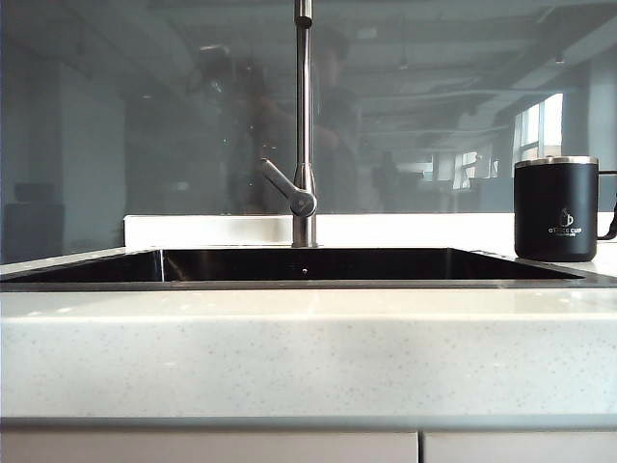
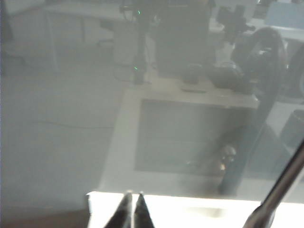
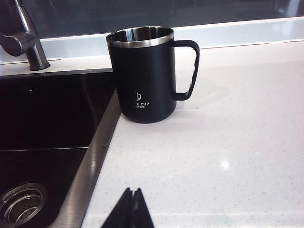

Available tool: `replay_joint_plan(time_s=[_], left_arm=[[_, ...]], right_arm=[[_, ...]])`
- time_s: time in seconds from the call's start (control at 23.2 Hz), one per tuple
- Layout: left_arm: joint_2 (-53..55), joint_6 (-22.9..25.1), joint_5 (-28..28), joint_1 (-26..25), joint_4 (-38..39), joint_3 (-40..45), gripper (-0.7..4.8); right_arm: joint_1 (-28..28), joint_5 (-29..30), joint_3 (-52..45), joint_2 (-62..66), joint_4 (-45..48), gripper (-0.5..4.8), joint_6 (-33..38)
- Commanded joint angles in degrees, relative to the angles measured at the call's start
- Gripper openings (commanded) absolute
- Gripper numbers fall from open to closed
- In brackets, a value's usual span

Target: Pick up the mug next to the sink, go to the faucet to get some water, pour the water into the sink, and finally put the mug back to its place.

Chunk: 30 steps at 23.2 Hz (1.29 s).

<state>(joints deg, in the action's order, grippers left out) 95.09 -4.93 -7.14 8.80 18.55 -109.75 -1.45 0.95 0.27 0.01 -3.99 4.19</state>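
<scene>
One mug [image 1: 556, 209], black w/ steel rim, upright on the counter [image 1: 308, 347] beside the sink [image 1: 87, 270]; one loop handle on it; one white logo on its side; one sink basin; one drain [image 3: 19, 204] in its floor, seen in right wrist view; one faucet [image 1: 304, 116] w/ one lever [image 1: 281, 185] low on the stem; two grippers, left gripper [image 2: 132, 199] and right gripper [image 3: 132, 194], each w/ two fingertips pressed together, nothing between; two cabinet fronts [image 1: 207, 448] below the counter edge.

Matte black mug [image 3: 145, 76] with silver rim and white logo; glossy dark sink [image 1: 308, 265] edged in steel; brushed-steel faucet [image 1: 304, 125]; speckled white tabletop [image 3: 228, 152].
</scene>
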Motion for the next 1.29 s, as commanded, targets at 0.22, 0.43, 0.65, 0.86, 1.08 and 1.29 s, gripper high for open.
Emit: replay_joint_plan(time_s=[0.22,0.43,0.65,0.86,1.08,1.29], left_arm=[[-19.96,15.47,-0.15,0.0,18.21,4.61,-0.06],[-35.63,16.39,-2.29,-1.95,16.06,22.16,-0.06],[-53.68,9.7,-1.62,-7.61,3.28,51.84,-0.06],[-72.3,2.23,-1.6,-8.07,-16.55,80.83,-0.06],[-86.97,-4.87,0.85,-8.04,-24.5,98.23,-0.06],[-95.14,-6.21,0.22,-7.96,-25.0,105.79,-0.06]], right_arm=[[-0.02,-0.15,-0.2,-0.13,0.98,-0.07,-0.13],[-0.04,-0.15,-0.2,-0.13,0.98,-0.07,-0.13],[-0.04,-0.15,-0.2,-0.13,0.98,-0.07,-0.13],[-0.04,-0.15,-0.2,-0.13,0.98,-0.07,-0.13],[-0.04,-0.15,-0.2,-0.13,0.94,-0.07,-0.13],[-0.04,-0.15,-0.2,-0.13,0.94,-0.07,-0.13]])
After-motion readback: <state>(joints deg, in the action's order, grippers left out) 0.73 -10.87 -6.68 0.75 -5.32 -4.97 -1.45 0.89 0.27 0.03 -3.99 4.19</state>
